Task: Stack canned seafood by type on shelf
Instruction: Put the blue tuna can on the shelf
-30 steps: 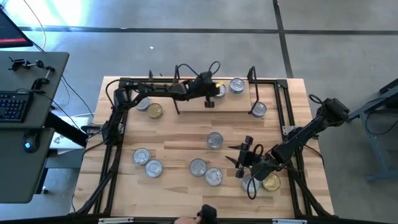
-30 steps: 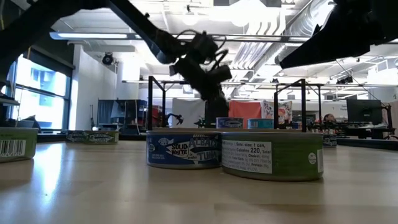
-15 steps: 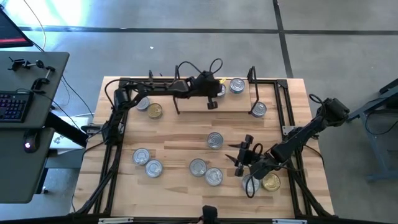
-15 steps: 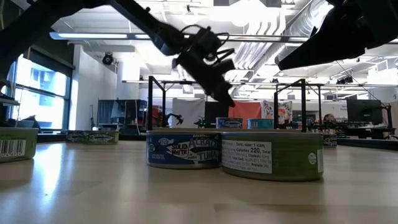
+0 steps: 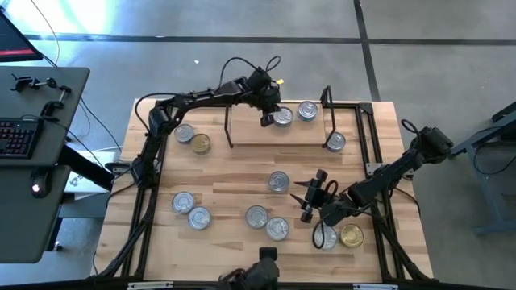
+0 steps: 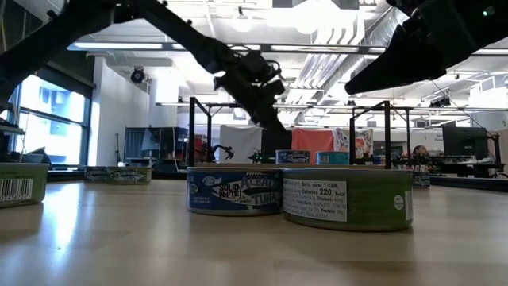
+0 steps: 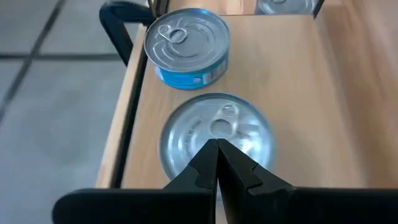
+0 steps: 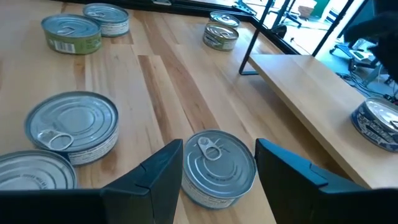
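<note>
The shelf (image 5: 278,133) stands along the table's far side, a wooden board with black wire ends. Two silver tins rest flat on it (image 5: 282,118) (image 5: 307,110) (image 5: 335,142). My left gripper (image 5: 267,119) is shut. In the left wrist view it (image 7: 217,146) points at a silver lid (image 7: 214,130), with a blue-labelled tin (image 7: 186,46) beyond. The low view shows it (image 6: 274,123) above the shelf tins. My right gripper (image 5: 305,201) is open beside a tin at mid-table (image 5: 278,182). That tin (image 8: 217,165) lies just ahead between its fingers, untouched.
Several more tins lie flat on the table: two at the left by the shelf (image 5: 184,134) (image 5: 200,144), the second gold, and two near left (image 5: 183,201) (image 5: 199,217). Others lie near centre (image 5: 256,216) (image 5: 276,229) and under my right arm (image 5: 325,237) (image 5: 351,235).
My left gripper, still shut, has moved from the shelf's near edge toward the far edge and now stands beside the far-left shelf tin. My right gripper has moved a little toward the far edge, closer to the mid-table tin.
</note>
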